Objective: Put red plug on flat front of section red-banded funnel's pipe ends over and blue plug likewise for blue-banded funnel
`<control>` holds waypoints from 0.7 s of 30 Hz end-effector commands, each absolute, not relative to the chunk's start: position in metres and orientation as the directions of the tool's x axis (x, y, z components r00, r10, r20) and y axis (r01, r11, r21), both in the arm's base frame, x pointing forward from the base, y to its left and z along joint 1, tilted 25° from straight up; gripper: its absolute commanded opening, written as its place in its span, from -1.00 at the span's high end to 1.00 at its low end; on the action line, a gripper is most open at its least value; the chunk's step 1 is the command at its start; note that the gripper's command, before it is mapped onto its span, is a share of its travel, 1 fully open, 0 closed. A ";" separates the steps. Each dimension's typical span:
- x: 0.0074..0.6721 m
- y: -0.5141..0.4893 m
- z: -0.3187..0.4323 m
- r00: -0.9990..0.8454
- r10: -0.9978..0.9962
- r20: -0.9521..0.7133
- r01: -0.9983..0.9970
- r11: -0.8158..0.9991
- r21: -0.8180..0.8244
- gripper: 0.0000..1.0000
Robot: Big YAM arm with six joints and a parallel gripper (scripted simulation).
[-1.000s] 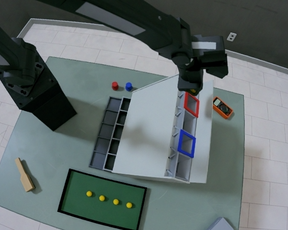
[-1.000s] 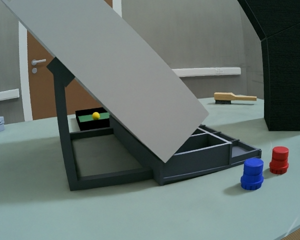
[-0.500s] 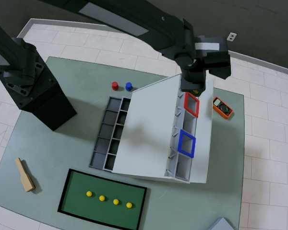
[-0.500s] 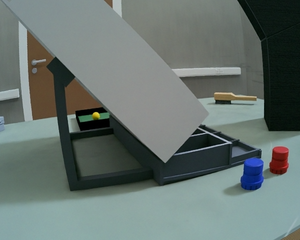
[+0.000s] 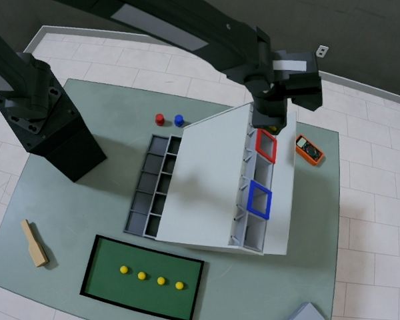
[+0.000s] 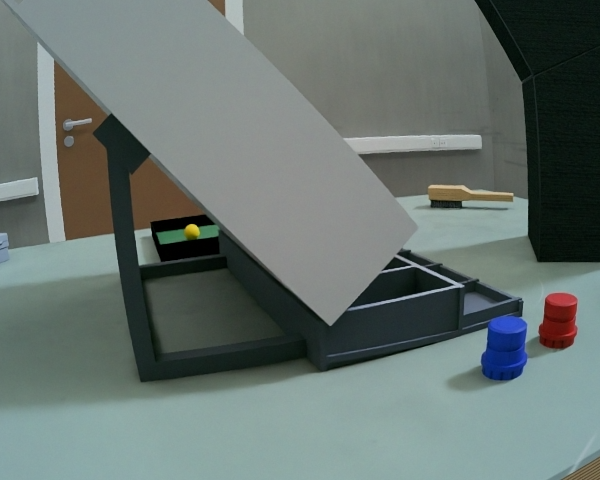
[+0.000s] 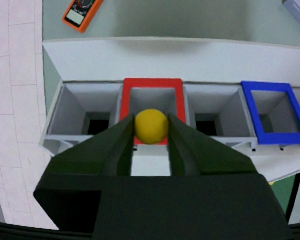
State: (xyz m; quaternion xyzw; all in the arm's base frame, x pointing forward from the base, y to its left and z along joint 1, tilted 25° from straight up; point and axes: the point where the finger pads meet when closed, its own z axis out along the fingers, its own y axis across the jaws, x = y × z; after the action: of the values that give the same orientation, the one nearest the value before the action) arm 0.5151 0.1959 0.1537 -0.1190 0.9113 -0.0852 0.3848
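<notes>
My gripper (image 7: 150,120) (image 5: 272,129) is shut on a yellow marble (image 7: 151,126) (image 5: 273,128) and holds it just above the near rim of the red-banded funnel (image 7: 151,83) (image 5: 265,145). The blue-banded funnel (image 7: 273,113) (image 5: 259,200) lies two openings further along the row. The grey sloped cover (image 5: 203,179) (image 6: 212,129) hides the pipes. The red plug (image 5: 159,119) (image 6: 558,320) and the blue plug (image 5: 178,120) (image 6: 504,348) stand upright on the table beside the end of the dark sectioned tray (image 5: 141,193) (image 6: 419,304).
A green marble tray (image 5: 100,275) (image 6: 176,235) holds several yellow marbles (image 5: 141,275) near the front edge. An orange multimeter (image 5: 309,150) (image 7: 82,14) lies behind the funnels. A wooden brush (image 5: 34,243) (image 6: 468,196) lies at the left. The arm's black base (image 5: 45,124) stands at the back left.
</notes>
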 end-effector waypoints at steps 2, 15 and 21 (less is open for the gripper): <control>0.531 0.195 0.158 -0.663 -0.276 -0.696 -0.142 0.959 -0.245 1.00; 0.531 0.192 0.135 -0.663 -0.279 -0.694 -0.148 0.959 -0.243 1.00; 0.533 0.190 0.132 -0.662 -0.278 -0.696 -0.150 0.959 -0.240 1.00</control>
State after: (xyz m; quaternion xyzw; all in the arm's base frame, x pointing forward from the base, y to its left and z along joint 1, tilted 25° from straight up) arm 0.5252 0.1960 0.1339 -0.1208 0.9100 -0.0788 0.3888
